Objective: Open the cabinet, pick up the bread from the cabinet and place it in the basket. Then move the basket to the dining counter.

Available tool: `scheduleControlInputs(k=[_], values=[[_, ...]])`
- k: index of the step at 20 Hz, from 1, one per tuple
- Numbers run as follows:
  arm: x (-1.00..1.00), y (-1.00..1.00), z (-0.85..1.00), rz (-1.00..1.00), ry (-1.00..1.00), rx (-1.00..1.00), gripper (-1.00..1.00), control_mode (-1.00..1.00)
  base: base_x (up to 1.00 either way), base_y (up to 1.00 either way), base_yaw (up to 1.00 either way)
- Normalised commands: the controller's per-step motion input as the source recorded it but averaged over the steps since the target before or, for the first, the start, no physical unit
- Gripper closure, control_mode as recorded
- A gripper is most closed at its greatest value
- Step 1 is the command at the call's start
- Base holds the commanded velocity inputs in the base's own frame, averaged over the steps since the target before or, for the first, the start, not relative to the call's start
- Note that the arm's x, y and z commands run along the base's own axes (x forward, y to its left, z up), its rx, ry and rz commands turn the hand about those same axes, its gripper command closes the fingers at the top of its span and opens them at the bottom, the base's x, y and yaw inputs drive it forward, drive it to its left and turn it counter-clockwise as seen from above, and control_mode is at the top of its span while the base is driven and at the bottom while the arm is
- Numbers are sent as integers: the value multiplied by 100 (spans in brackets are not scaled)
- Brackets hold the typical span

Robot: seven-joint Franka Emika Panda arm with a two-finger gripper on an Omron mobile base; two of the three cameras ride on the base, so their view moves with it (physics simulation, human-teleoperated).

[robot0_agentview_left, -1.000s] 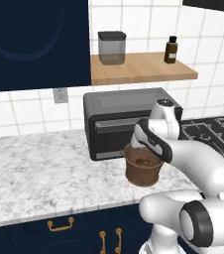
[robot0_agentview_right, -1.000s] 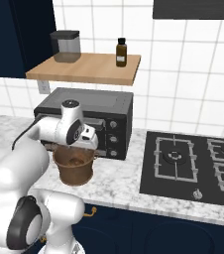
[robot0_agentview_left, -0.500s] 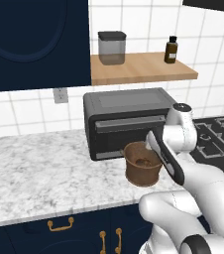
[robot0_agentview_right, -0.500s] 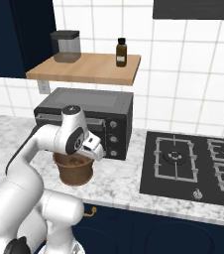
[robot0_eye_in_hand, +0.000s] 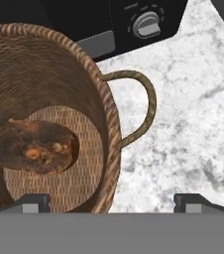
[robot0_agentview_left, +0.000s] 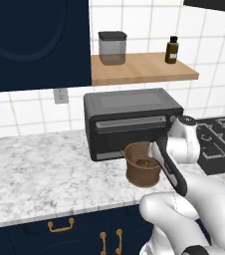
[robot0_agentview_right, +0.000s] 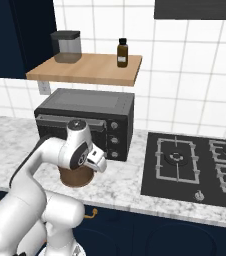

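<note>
The brown woven basket [robot0_agentview_left: 142, 173] [robot0_agentview_right: 77, 178] stands on the marble worktop [robot0_agentview_left: 40, 174] in front of a black oven. The bread [robot0_eye_in_hand: 37, 146], a small brown chunk, lies on the bottom of the basket [robot0_eye_in_hand: 59, 64]. My gripper [robot0_eye_in_hand: 114, 202] is open and points down, with its jaws on either side of the basket's wall beside one loop handle [robot0_eye_in_hand: 141, 106]; nothing is held. In the left base view my hand [robot0_agentview_left: 170, 162] hangs at the basket's right side. The navy cabinet [robot0_agentview_left: 35, 45] at the upper left is shut. The dining counter is out of view.
The black countertop oven [robot0_agentview_left: 132, 119] [robot0_agentview_right: 85, 117] stands right behind the basket. Above it, a wooden shelf [robot0_agentview_left: 139, 69] carries a grey canister [robot0_agentview_left: 112, 48] and a brown bottle [robot0_agentview_left: 172, 50]. A black gas hob [robot0_agentview_right: 195, 165] lies to the right. Navy drawers with brass handles [robot0_agentview_left: 59, 226] run below.
My hand has swung from above the basket's left side to its right side and come down lower, with the jaws staying wide. The basket has not moved.
</note>
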Motion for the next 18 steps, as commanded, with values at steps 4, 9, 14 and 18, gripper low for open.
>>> scheduleControlInputs(k=[4, 9, 14, 18], values=[[22, 1, -5, -1, 0, 0, -100, -100, 0, 0, 0], [22, 0, -10, -1, 0, 0, -100, -100, 0, 0, 0], [2, 2, -31, 0, 0, 0, 100, -100, 0, 0, 0], [0, 0, -1, 0, 0, 0, 100, -100, 0, 0, 0]])
